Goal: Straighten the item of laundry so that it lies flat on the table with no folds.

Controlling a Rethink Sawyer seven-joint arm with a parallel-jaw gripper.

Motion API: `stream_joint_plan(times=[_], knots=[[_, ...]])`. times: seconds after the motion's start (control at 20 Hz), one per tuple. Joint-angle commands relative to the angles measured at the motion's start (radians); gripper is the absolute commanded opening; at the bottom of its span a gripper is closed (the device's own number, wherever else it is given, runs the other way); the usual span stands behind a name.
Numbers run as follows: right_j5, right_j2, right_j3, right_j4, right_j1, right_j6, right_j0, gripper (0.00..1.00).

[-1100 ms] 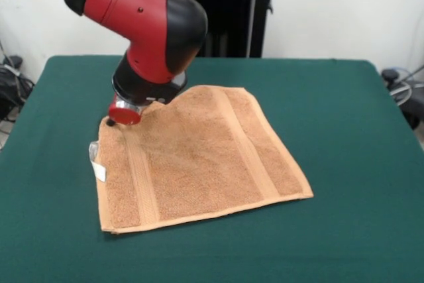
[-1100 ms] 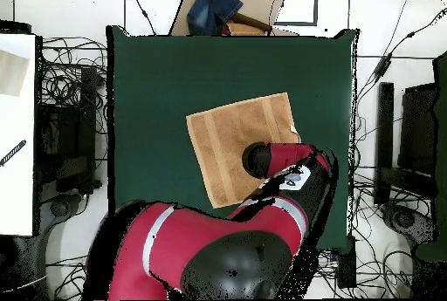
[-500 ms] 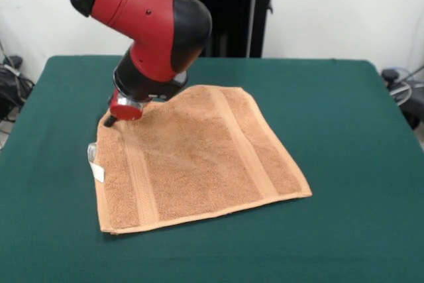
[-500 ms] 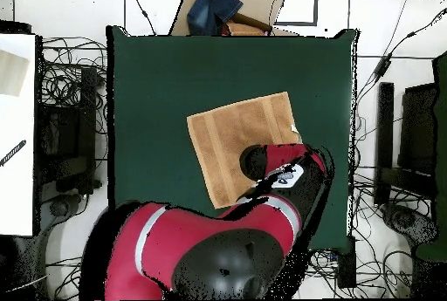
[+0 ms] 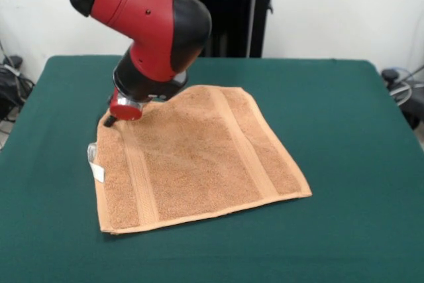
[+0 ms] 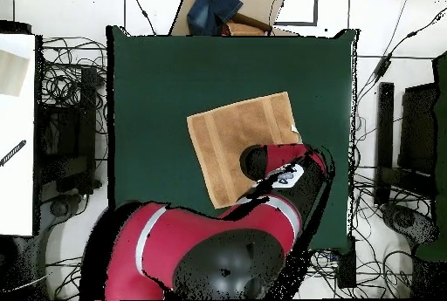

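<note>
The item of laundry (image 5: 199,157) is an orange-tan towel with two woven bands, spread almost flat on the green table (image 5: 344,130). A white tag (image 5: 98,171) sticks out from its left edge. My gripper (image 5: 109,122) comes down at the towel's far left corner, touching or just over the cloth there; the wrist hides that corner. In the overhead view the towel (image 6: 236,136) lies mid-table (image 6: 175,79), and my arm (image 6: 279,165) covers its lower right part and the gripper.
A cardboard box with blue cloth (image 6: 229,10) sits beyond the table's top edge in the overhead view. Cables lie all round the table, and a white surface (image 6: 17,132) stands at the left.
Over the last second my wrist moved sideways a little and tilted, and the towel's edges shifted very slightly. Nothing has moved in the last half second.
</note>
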Motion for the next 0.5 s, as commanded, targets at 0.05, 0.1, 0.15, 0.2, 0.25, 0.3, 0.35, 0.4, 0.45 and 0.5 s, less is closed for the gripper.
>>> stream_joint_plan(times=[0.05, 0.1, 0.15, 0.2, 0.25, 0.3, 0.35, 0.4, 0.45, 0.5], knots=[[-0.116, 0.227, -0.046, -0.007, 0.058, -0.132, -0.099, 1.0], [-0.062, 0.231, -0.033, -0.003, 0.022, -0.157, -0.1, 1.0], [-0.034, 0.224, -0.03, -0.003, 0.002, -0.163, -0.094, 1.0], [-0.019, 0.233, -0.024, -0.003, -0.012, -0.17, -0.099, 1.0], [-0.014, 0.239, -0.018, -0.002, -0.023, -0.173, -0.099, 1.0], [-0.007, 0.243, -0.012, -0.002, -0.032, -0.171, -0.1, 1.0], [-0.001, 0.247, -0.006, -0.002, -0.042, -0.17, -0.101, 1.0], [0.011, 0.245, 0.003, -0.001, -0.061, -0.167, -0.096, 1.0], [0.023, 0.242, 0.013, -0.001, -0.08, -0.163, -0.092, 1.0], [0.039, 0.246, 0.019, -0.003, -0.096, -0.167, -0.094, 1.0]])
